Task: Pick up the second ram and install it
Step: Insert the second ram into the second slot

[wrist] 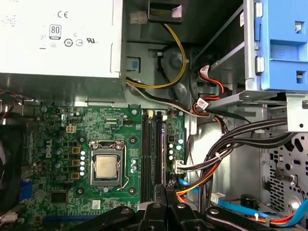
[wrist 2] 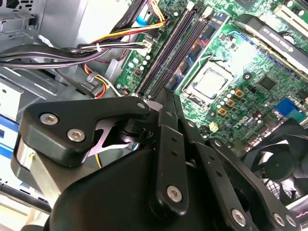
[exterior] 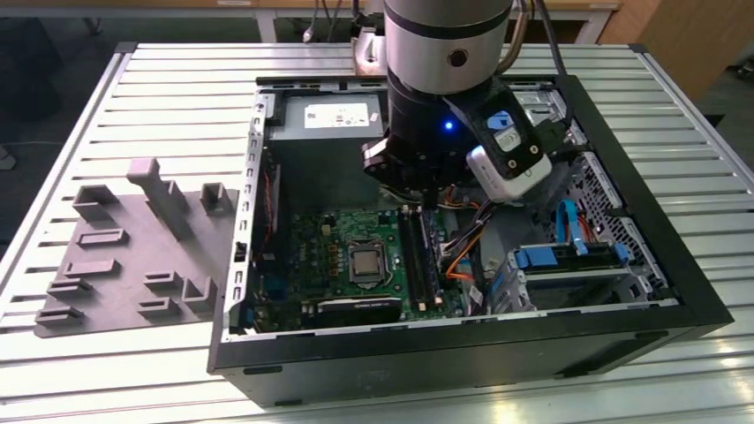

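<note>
The arm reaches down into the open computer case (exterior: 471,349), and the gripper (exterior: 415,201) hangs over the green motherboard (exterior: 316,240). In the exterior view its tip stands at the 12 o'clock end of the black slot rails (exterior: 421,261). The rails run away from it toward 6 o'clock, leaning slightly to 5. In both wrist views the fingers (wrist: 155,208) are drawn tight together. In the first wrist view only a thin dark sliver (wrist: 166,186) stands between the tips, in line with the rails' long axis. That sliver may be the second ram held edge-on, but this cannot be told for sure, nor whether a stick already sits in either rail. By that judgement, the stick's place is at or directly under the closed tips, with its long axis along the 12-to-6 line of the rails. The relation that counts is the tips' line against that axis, and the two look close to parallel. The grey tray (exterior: 124,269) lies well apart at 9 o'clock from the gripper, outside the case. The processor socket (exterior: 367,263) sits just beside the rails at about 7 o'clock.
</note>
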Robot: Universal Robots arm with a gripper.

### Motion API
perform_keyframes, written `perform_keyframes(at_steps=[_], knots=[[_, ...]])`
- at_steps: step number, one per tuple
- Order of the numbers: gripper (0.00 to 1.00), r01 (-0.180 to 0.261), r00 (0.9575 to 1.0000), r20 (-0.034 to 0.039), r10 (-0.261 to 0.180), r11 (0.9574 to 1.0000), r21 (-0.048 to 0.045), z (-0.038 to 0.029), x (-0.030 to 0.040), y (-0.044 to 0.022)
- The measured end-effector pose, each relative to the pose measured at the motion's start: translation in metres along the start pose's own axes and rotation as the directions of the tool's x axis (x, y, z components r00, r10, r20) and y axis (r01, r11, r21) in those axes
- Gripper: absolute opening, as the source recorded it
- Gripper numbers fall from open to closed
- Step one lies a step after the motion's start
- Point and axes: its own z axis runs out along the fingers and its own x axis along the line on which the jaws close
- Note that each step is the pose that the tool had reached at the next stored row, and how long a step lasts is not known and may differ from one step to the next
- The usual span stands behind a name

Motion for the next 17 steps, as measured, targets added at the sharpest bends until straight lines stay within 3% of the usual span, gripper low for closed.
perform_keyframes(at_steps=[2, 4, 12, 13, 17], knots=[[0.11, 0.000, 1.0000, -0.0004, 0.000, 1.0000, 0.0001, 0.0000, 0.0000, 0.0000], [0.11, -0.001, 0.9999, -0.0121, 0.001, 1.0000, -0.0003, 0.0002, 0.0000, 0.0001], [0.11, -0.008, 0.9938, -0.1112, 0.008, 1.0000, 0.0001, 0.0007, -0.0013, 0.0000], [0.11, -0.009, 0.9933, -0.1149, 0.009, 1.0000, 0.0001, 0.0007, -0.0013, -0.0001], [0.11, -0.009, 0.9933, -0.1151, 0.009, 1.0000, 0.0000, 0.0008, -0.0013, -0.0001]])
